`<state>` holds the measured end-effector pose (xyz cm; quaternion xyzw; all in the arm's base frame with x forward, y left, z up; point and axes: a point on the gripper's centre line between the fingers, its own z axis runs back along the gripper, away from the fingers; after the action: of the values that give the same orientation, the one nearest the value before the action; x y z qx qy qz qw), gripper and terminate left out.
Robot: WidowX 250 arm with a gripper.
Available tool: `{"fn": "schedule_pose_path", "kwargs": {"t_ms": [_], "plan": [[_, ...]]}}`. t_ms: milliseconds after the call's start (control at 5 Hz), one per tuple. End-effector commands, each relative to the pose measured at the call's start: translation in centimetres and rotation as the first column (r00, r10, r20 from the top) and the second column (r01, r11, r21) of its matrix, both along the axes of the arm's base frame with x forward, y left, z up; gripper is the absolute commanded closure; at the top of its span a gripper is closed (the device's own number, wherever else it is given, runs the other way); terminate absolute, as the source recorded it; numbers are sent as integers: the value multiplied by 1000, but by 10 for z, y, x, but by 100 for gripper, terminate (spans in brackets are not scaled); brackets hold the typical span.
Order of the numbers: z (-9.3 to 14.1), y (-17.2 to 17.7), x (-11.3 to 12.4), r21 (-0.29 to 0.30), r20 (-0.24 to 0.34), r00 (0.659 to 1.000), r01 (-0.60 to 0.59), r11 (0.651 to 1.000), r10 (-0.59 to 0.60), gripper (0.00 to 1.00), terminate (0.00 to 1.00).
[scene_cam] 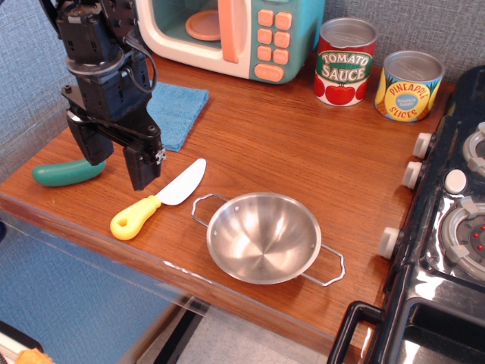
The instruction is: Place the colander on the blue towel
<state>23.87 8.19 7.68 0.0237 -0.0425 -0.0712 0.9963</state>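
Note:
The colander (264, 236) is a shiny steel bowl with two wire loop handles, standing upright near the table's front edge. The blue towel (179, 110) lies flat at the back left, partly hidden behind my arm. My gripper (116, 162) is black, with its two fingers spread apart and nothing between them. It hangs over the left part of the table, in front of the towel and well left of the colander.
A yellow-handled toy knife (155, 201) lies between gripper and colander. A green toy vegetable (67, 173) lies at the left edge. A toy microwave (231, 30), a tomato sauce can (345, 62) and a pineapple can (408, 86) stand at the back. A toy stove (447, 227) is on the right.

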Motion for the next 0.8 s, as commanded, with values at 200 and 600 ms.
{"fn": "schedule_pose_path", "kwargs": {"t_ms": [200,600], "plan": [[5,-35,8,9,26,994,106,994,-106,0,0],[3,-79,30,35,46,976,212,977,-214,0,0]]}}
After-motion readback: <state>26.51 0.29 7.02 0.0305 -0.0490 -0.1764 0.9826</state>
